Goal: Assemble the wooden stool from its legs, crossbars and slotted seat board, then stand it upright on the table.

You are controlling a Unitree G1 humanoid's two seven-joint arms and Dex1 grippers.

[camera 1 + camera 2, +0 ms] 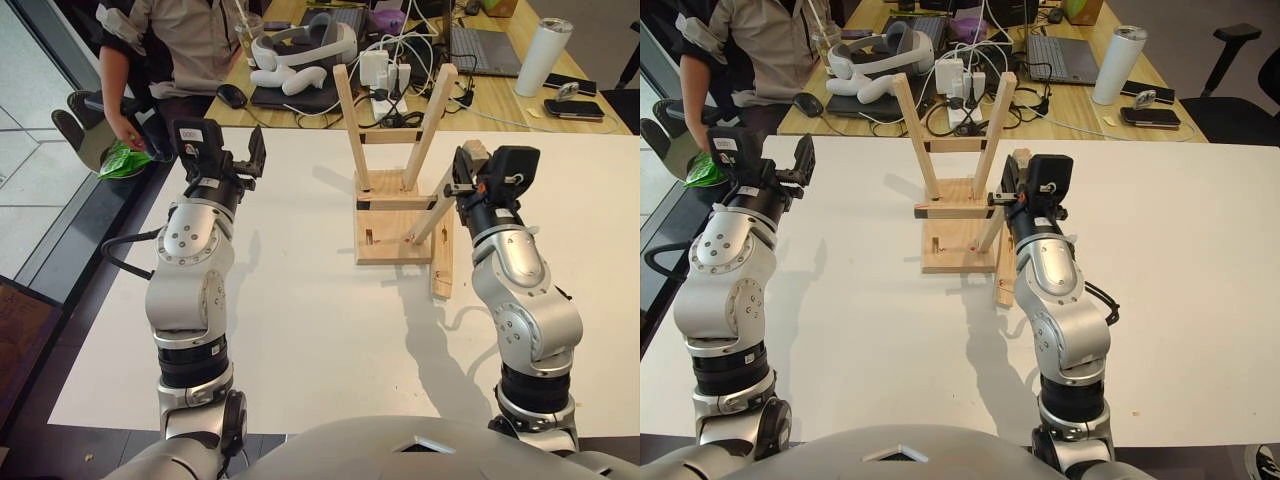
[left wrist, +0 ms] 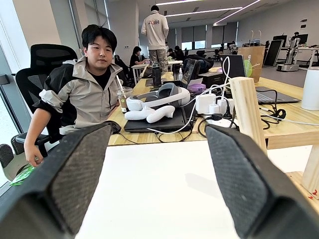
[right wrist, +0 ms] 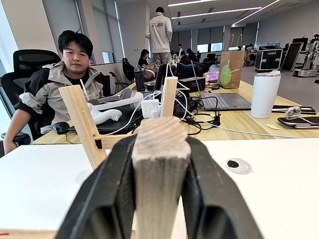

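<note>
My right claw (image 1: pixel 462 178) is clamped on a standing leg (image 1: pixel 425 222). The leg's long axis slants from the claw down and to my left, and its lower end meets the seat board (image 1: pixel 385 248), which lies flat on the desk (image 1: pixel 300 330). Holding it looks like the right arm's job. My left claw (image 1: pixel 243 160) hangs open and empty, well apart. Farther off, two standing legs (image 1: pixel 350 120) rise from the board.

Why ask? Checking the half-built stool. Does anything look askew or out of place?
The leg in the right claw stands up from the board, as do two other legs. Another piece lies loose on the table beside the board.
</note>
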